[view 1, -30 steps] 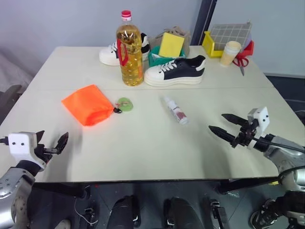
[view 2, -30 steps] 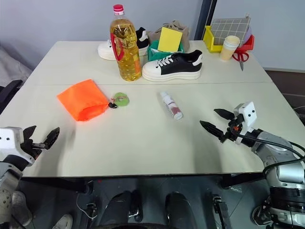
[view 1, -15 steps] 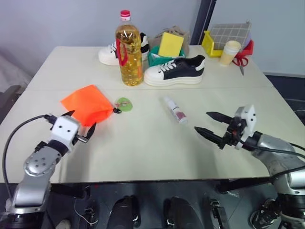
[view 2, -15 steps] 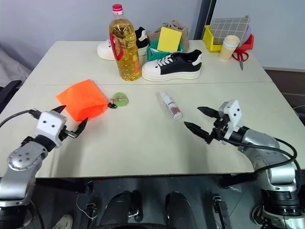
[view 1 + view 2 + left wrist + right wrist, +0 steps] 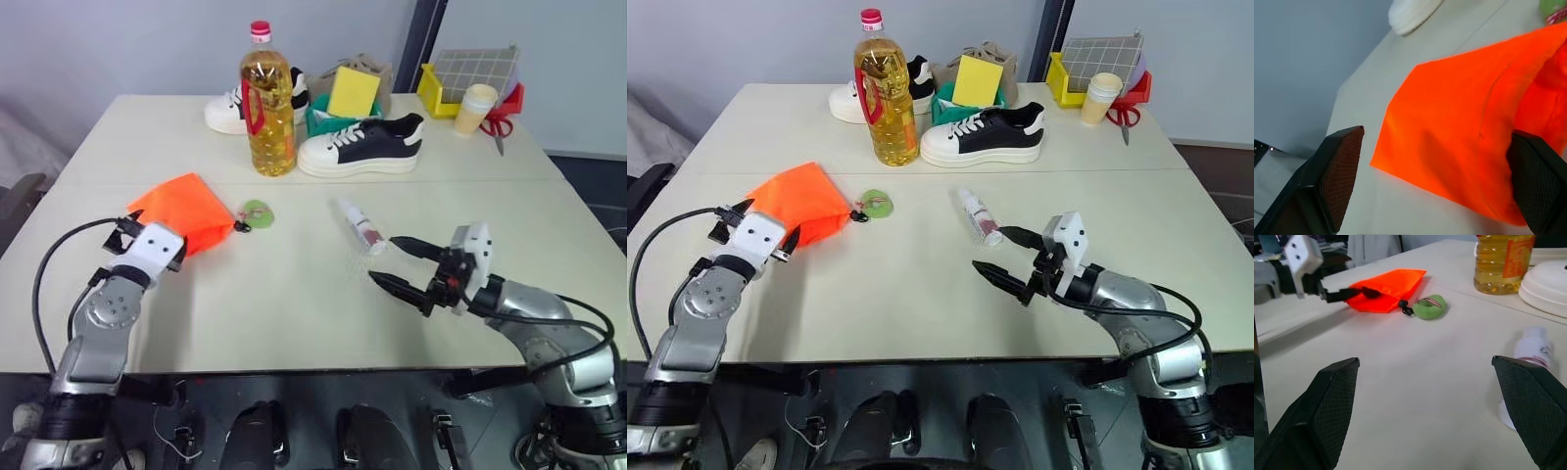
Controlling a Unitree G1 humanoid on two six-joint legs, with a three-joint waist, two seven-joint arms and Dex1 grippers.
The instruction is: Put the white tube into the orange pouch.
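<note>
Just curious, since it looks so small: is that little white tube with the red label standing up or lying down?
Lying down. The small white plastic tube with the dark red label rests flat on the beige table.

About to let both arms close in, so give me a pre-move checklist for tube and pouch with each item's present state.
1. Left gripper jaws open: ok, spread wide on either side of the orange pouch.
2. Right gripper jaws open: ok, nothing between them.
3. White tube free to grasp: ok, lying flat on the table, just ahead of the right gripper.
4. Pouch mouth open enough for the tube: cannot tell.
5. Green tag clear of the tube: ok, lying apart.
6. Oil bottle clear of both arms: ok.
</note>
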